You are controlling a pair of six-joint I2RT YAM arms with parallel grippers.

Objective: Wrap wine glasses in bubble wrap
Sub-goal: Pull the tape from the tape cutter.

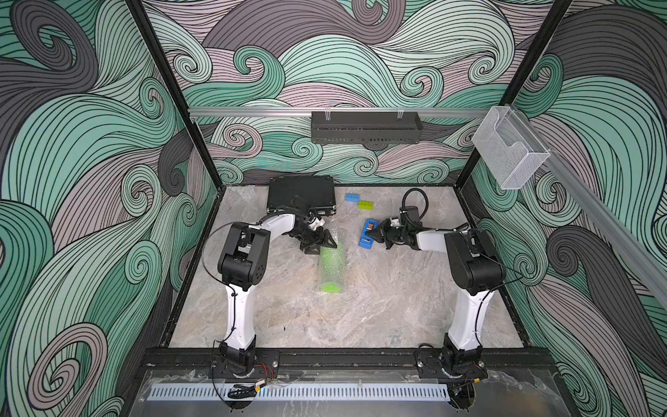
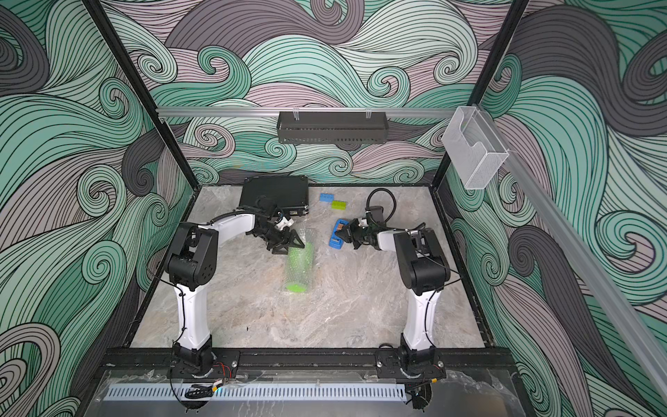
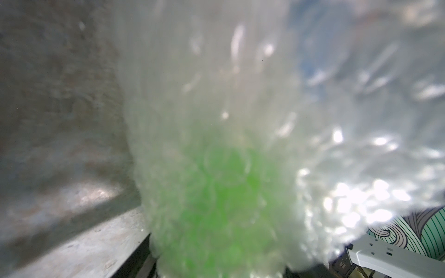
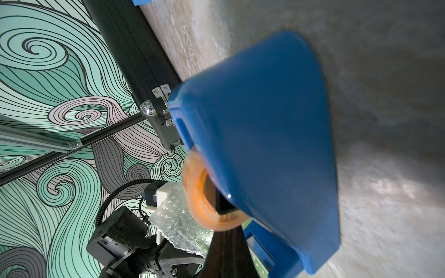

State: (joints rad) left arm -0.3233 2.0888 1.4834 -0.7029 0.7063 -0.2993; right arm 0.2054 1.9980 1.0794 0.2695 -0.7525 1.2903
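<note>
The lime-green wine glass (image 1: 331, 287) (image 2: 296, 287) lies on its side on the marble table, rolled up inside the bubble wrap (image 1: 332, 267) (image 2: 299, 267). My left gripper (image 1: 321, 244) (image 2: 288, 245) straddles the far end of this roll and is closed on it. In the left wrist view the bubble wrap (image 3: 216, 96) fills the picture, the green glass (image 3: 228, 204) is blurred behind it, and the jaws are hidden. My right gripper (image 1: 368, 238) (image 2: 337, 236) (image 4: 225, 233) is shut, its tip against the orange tape roll (image 4: 197, 192) of the blue tape dispenser (image 1: 364, 243) (image 4: 265, 132).
A black case (image 1: 301, 196) lies at the back of the table behind the left arm. A blue brick (image 1: 352, 197) and a lime-green brick (image 1: 365, 205) sit beside it. A black shelf (image 1: 366, 126) and a clear holder (image 1: 509, 148) hang on the rails.
</note>
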